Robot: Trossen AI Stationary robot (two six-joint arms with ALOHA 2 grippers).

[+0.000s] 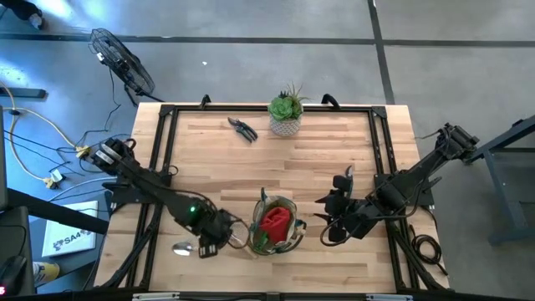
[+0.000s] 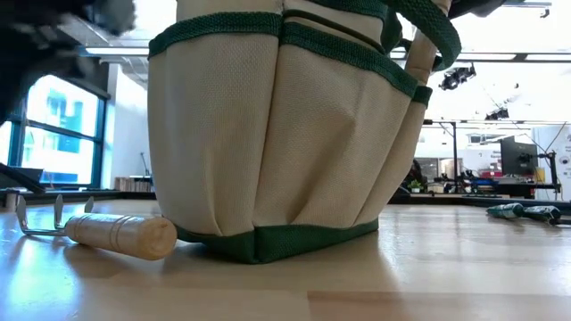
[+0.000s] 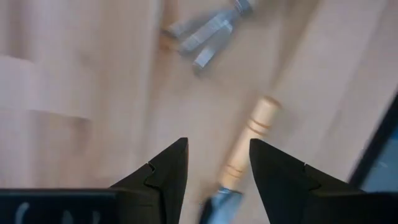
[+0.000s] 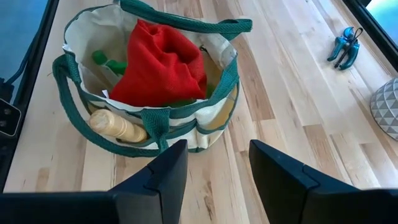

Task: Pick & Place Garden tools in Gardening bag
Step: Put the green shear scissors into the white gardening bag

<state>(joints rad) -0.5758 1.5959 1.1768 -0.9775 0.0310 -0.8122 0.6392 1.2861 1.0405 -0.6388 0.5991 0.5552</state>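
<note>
A: Three tools are not in the gardening bag (image 1: 292,238) yet, as far as you can see. Start with the bag: soft tan fabric with green trim, standing near the front edge of the table (image 1: 351,150) between the arms. It will likely sag or slide if you push on it, so drop things in from above. A red item (image 4: 163,62) already fills much of the mouth, a green item (image 4: 109,62) sits to its left, and a wooden handle (image 4: 115,126) stands in an outer pocket.

B: Next down?

A: A wooden-handled tool (image 2: 111,234) lies flat on the table just beside the bag, on your left arm's side. Its metal head looks like prongs; I can't tell more. Stiff, probably light, with a round smooth handle that may roll. Take it across the wooden handle, near the middle.

B: Left gripper (image 3: 217,165)?

A: Fingers apart, holding nothing, hovering over a trowel's handle, which runs between them.

B: Right?

A: Right gripper (image 4: 217,165) hangs near the bag, fingers parted and empty.

B: Smallest?

A: Dark pruning shears (image 1: 243,129) lie at the far edge, near the succulent (image 1: 286,114). Hard, slick handles; grip both handles together.
</note>
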